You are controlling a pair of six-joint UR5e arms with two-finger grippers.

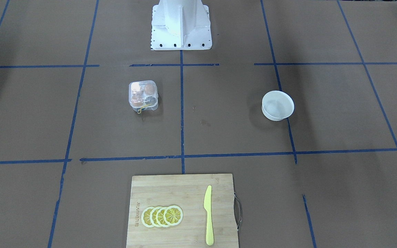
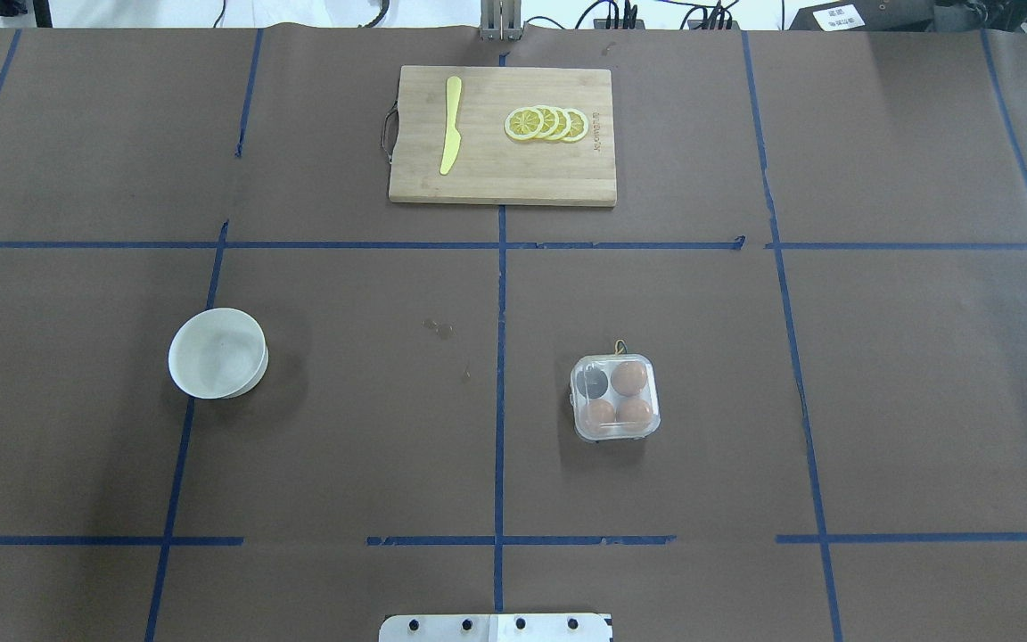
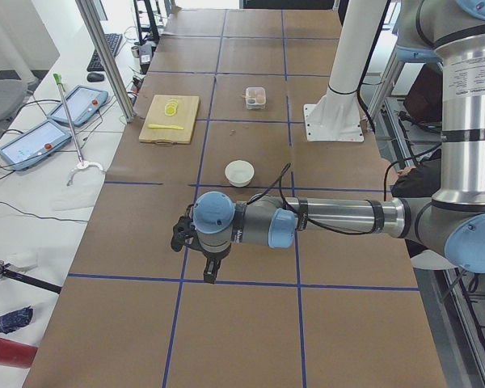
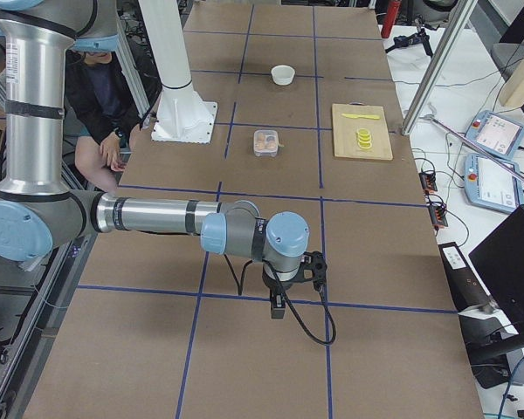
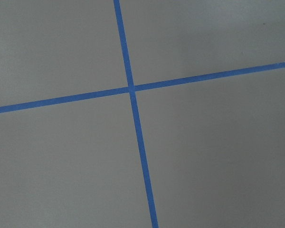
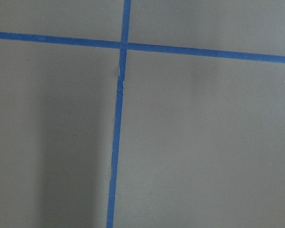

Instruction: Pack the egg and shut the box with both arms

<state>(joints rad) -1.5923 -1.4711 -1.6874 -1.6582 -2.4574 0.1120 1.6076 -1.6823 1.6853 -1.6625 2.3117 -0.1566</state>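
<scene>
The clear plastic box (image 2: 615,397) stands right of the table's middle line, its lid down over the cells; it also shows in the front-facing view (image 1: 143,95). Three brown eggs (image 2: 628,377) sit in three cells, and the fourth cell looks dark and empty. A yellow string hangs at the box's far side. My left gripper (image 3: 206,260) shows only in the exterior left view, well above bare table far from the box. My right gripper (image 4: 279,301) shows only in the exterior right view, likewise far from the box. Both are open.
An empty white bowl (image 2: 217,353) stands on the left half. A wooden cutting board (image 2: 503,178) at the far edge carries a yellow knife (image 2: 450,125) and lemon slices (image 2: 547,124). The white pedestal (image 1: 181,24) stands at the robot's side. Both wrist views show only brown paper and blue tape.
</scene>
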